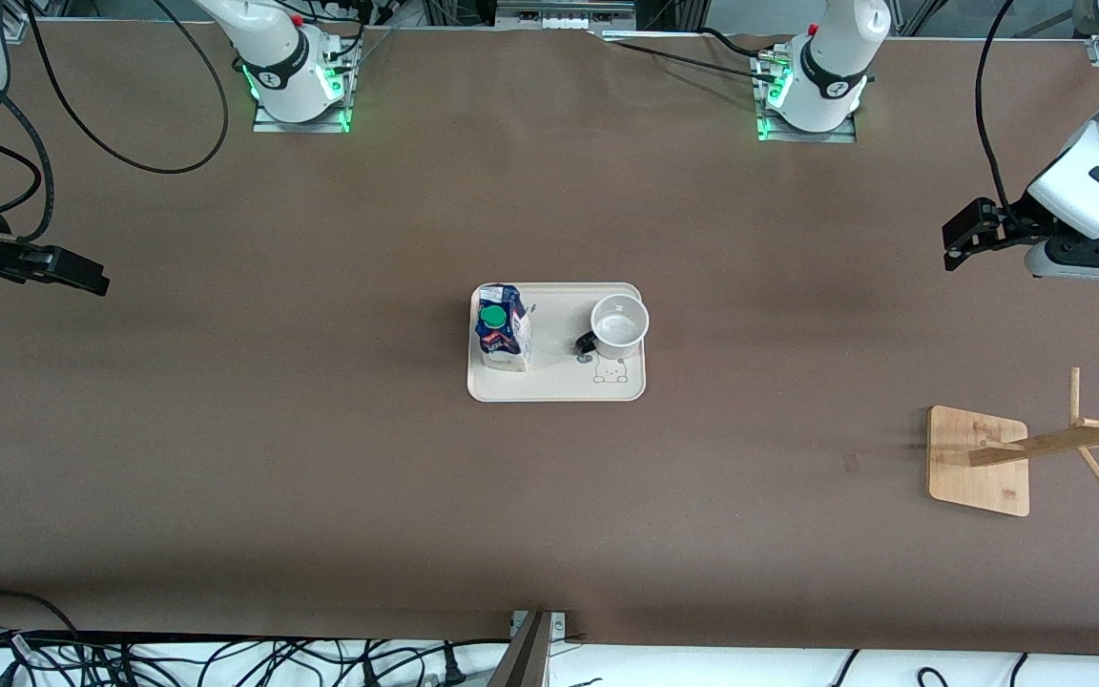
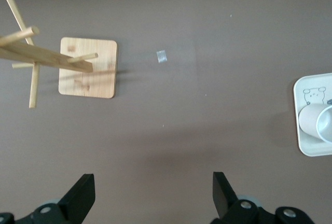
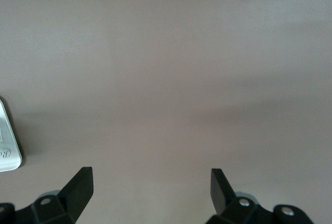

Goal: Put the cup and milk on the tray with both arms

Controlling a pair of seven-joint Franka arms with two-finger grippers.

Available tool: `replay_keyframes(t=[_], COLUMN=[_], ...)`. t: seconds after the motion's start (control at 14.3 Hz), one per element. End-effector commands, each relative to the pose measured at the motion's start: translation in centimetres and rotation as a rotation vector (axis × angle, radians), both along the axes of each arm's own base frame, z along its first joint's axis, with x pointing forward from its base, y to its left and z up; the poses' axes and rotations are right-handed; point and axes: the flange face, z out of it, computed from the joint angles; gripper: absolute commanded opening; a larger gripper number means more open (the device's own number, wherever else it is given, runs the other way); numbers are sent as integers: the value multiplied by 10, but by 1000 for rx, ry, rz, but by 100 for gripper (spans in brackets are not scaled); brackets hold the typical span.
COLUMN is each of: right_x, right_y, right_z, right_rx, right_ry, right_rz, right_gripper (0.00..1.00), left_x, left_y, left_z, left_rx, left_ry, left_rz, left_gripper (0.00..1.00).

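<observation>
The cream tray (image 1: 559,384) lies at the middle of the table. On it the milk (image 1: 502,329) stands upright at the end toward the right arm, its green cap up. The white cup (image 1: 619,322) stands upright on the tray's end toward the left arm, black handle toward the carton. My left gripper (image 1: 956,244) hangs open and empty at the left arm's end of the table; its wrist view shows the gripper (image 2: 154,195) over bare table, with the tray (image 2: 306,143) and cup (image 2: 317,123) at the frame's edge. My right gripper (image 1: 84,278) is open and empty at the right arm's end, (image 3: 151,193) over bare table, a tray corner (image 3: 8,154) in sight.
A wooden rack (image 1: 979,461) with slanted pegs stands toward the left arm's end, nearer the front camera than the tray; it also shows in the left wrist view (image 2: 87,67). A small piece of tape (image 2: 162,56) lies on the brown table beside it. Cables run along the table's edges.
</observation>
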Motion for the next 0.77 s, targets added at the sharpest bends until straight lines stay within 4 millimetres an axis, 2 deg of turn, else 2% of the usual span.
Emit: replay_keyframes(t=[0.0,0.35,0.63,0.7], right_x=[-4,-3,-13,-14], right_y=[0,-7,-9,-21], right_z=[7,10,10,7], right_rx=[-13,-14,-17,-12], right_ry=[8,-24,-62,-82], right_rz=[-3,-12,-33,-51], right_gripper=[100,100,100,100], left_x=[-4,-1,-1,-1], left_y=[1,-9,-9,-8], left_z=[5,5,6,5], left_rx=[-9,-15,-15,-15], left_ry=[24,24,22,24], left_rz=[9,26,26,28], left_gripper=[100,100,100,100])
